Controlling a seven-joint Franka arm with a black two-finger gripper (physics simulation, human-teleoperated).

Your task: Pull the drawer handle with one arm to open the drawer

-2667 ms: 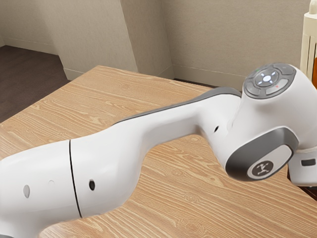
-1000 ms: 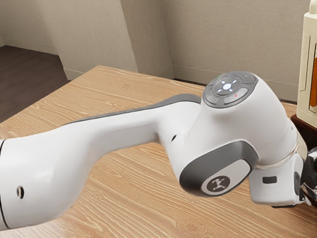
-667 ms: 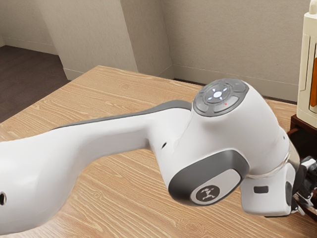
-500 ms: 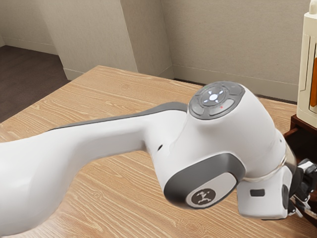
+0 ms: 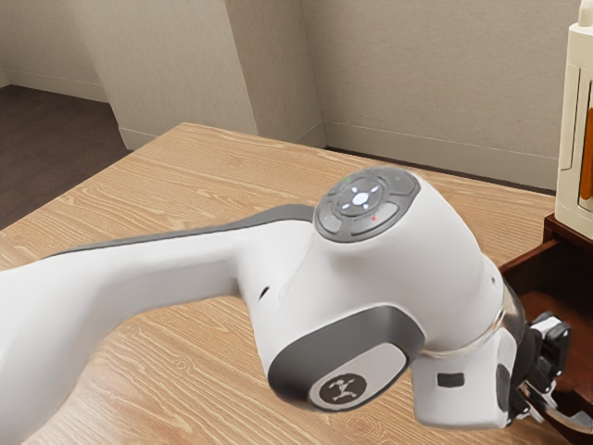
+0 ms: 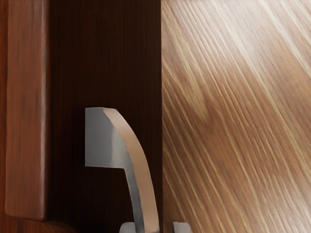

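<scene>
We judge that the pulling step is in hand: the wooden drawer (image 5: 547, 280) stands partly out of the brown cabinet (image 5: 569, 232), its inside wall showing. Our gripper (image 6: 154, 228) is at the curved metal handle (image 6: 145, 184), in front of the drawer. Whether we have it clenched or only stand loosely around it, we cannot tell.

The next move, as we see it, calls for 1 steady draw straight out from the drawer's front, with our 1 arm backing toward the exterior view's left and our hand kept in line with the handle. If our hold is slack, the handle could slip away from us.

The handle is on the drawer's front, with 1 squared foot in sight. Its long axis runs along that front and looks about level; its bow points outward, away from the drawer. The cream-coloured case (image 5: 576, 60) stands on the cabinet, behind the drawer.
</scene>
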